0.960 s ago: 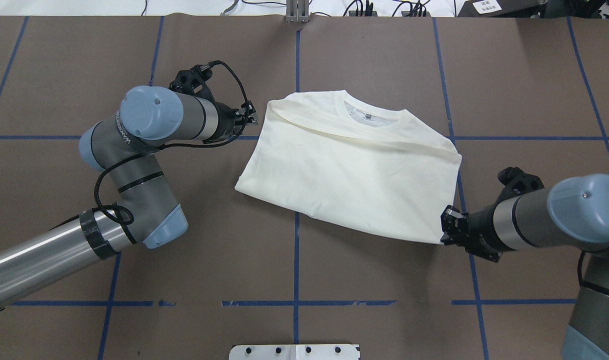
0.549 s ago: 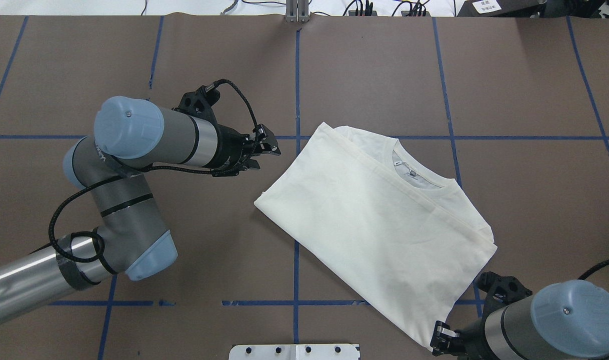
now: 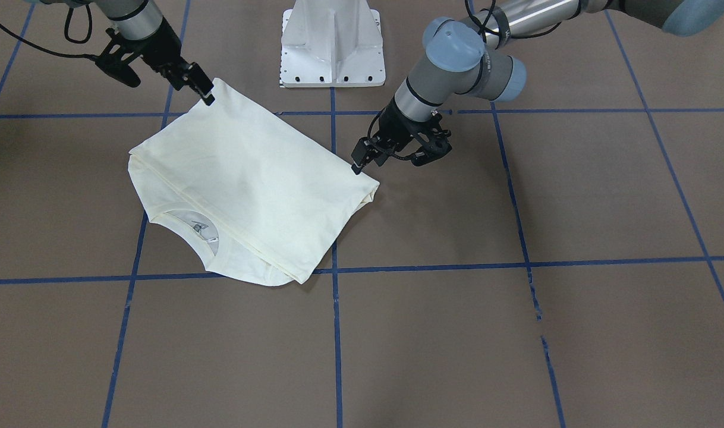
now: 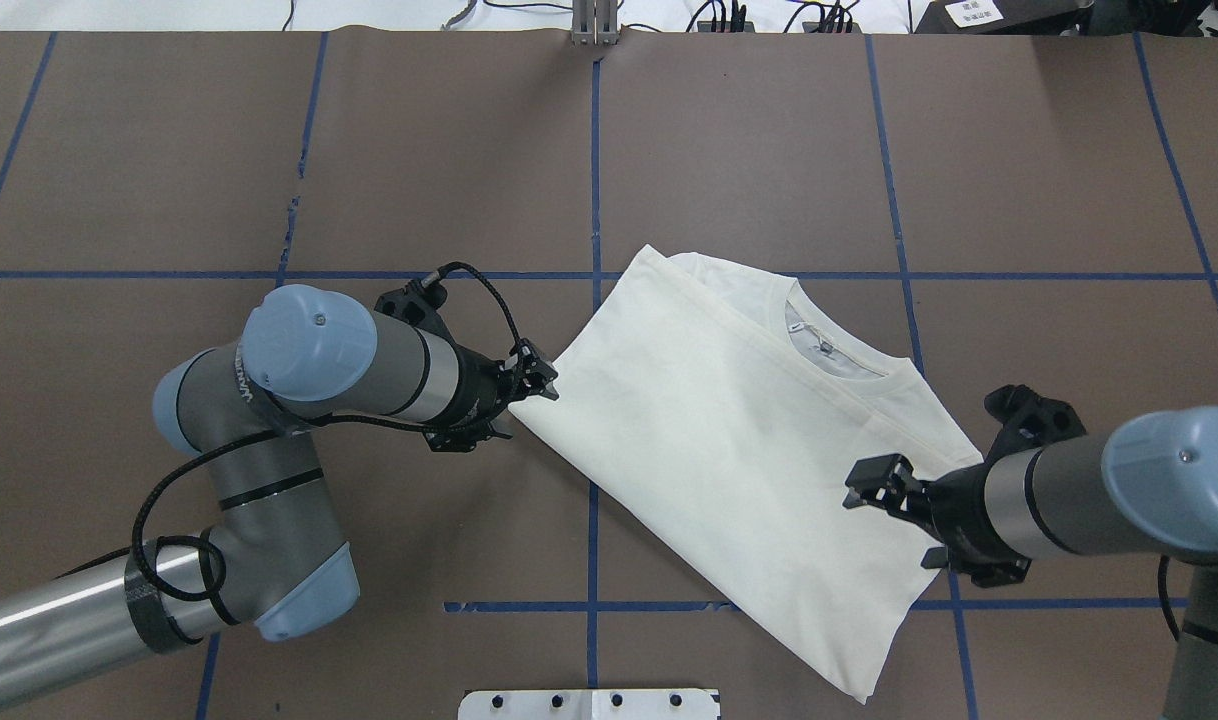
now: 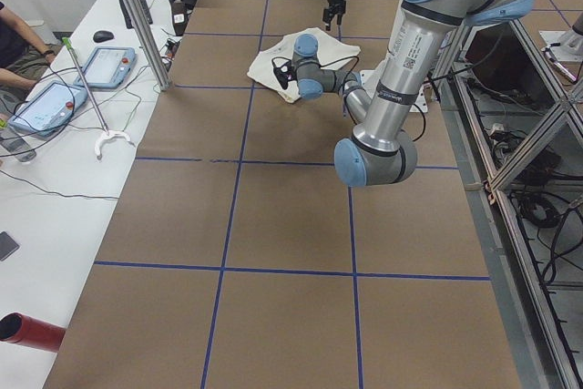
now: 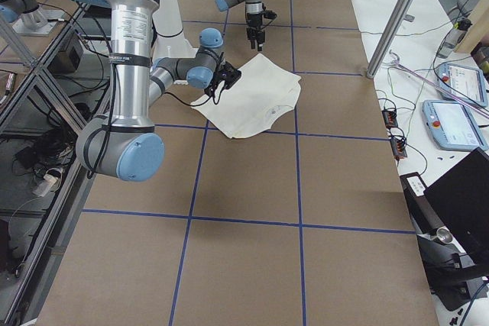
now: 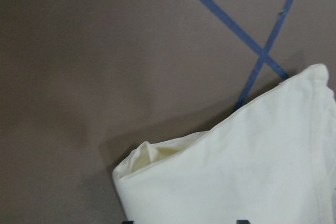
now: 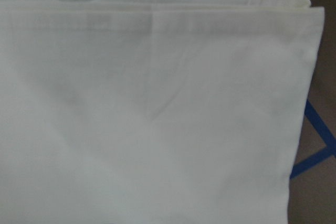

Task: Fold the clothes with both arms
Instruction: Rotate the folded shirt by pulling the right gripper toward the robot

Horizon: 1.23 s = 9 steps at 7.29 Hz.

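Note:
The clothes are one cream shirt (image 4: 739, 470), folded and lying flat at a slant, with its collar (image 4: 834, 345) on the far side. A small printed label shows inside the collar. My left gripper (image 4: 537, 383) is open at the shirt's left corner (image 7: 131, 169), and its two fingertips stand wide apart at the bottom edge of the left wrist view. My right gripper (image 4: 874, 482) hangs open over the shirt's right part with nothing in it. The right wrist view is filled with cloth (image 8: 157, 108), and no fingers show there. Seen from the front, the left gripper (image 3: 359, 165) is just beside that corner.
Blue tape lines (image 4: 593, 150) mark out the brown table cover. The white pedestal base (image 3: 332, 41) stands at the robot's edge, close to the shirt's nearest corner (image 4: 859, 690). Tablets (image 5: 55, 102) and a person's arm (image 5: 18, 43) are beyond the far table edge.
The right gripper dragged the shirt towards the robot, turning it, then let go of its corner and moved back over it. The left gripper came down to the shirt's left corner.

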Available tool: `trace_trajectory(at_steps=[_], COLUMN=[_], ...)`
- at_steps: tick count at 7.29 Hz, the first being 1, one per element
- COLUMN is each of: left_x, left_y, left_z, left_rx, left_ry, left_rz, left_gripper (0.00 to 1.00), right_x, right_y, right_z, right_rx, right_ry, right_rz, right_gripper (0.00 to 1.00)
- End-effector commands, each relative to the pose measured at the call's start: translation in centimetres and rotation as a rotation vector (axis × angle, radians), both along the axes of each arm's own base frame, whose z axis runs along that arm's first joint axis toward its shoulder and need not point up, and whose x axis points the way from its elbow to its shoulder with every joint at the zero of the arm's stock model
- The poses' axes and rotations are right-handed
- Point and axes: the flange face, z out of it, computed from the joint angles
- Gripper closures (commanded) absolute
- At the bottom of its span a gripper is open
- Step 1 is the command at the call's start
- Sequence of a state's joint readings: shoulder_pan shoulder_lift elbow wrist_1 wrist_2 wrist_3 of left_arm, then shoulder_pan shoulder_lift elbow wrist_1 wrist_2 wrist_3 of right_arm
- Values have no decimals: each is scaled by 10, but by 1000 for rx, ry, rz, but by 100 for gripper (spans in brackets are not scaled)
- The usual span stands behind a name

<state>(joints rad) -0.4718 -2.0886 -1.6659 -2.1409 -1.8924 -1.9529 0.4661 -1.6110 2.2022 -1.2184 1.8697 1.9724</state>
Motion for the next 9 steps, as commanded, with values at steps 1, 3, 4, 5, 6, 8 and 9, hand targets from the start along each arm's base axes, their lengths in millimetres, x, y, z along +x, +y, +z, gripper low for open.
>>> trace_trajectory(at_steps=[1,3,4,5,6,8,9], left_x=[16,17,18,18,18,18,7], left_y=[0,-3,-7,-8,-9,-11,-24], left_z=[12,14,15,13,14,20,24], left_rx=[-8,5,22,26,38,42,117], left_ry=[-43,-53,-61,-61,-65,-79,-108], left_rz=[-16,-31,-64,-73,-69,-73,-74], left_gripper=[31,35,39,44,53,100,100], right_x=[4,4,4,3,4,9,9], right_y=[-61,-63,-65,-65,-65,-72,-72], right_z=[5,7,11,11,11,13,13], right_rx=[-2,-3,-3,-3,-3,2,13], right_ry=[11,14,24,24,24,31,33], right_rz=[113,116,123,123,125,136,130], right_gripper=[0,0,0,0,0,0,0])
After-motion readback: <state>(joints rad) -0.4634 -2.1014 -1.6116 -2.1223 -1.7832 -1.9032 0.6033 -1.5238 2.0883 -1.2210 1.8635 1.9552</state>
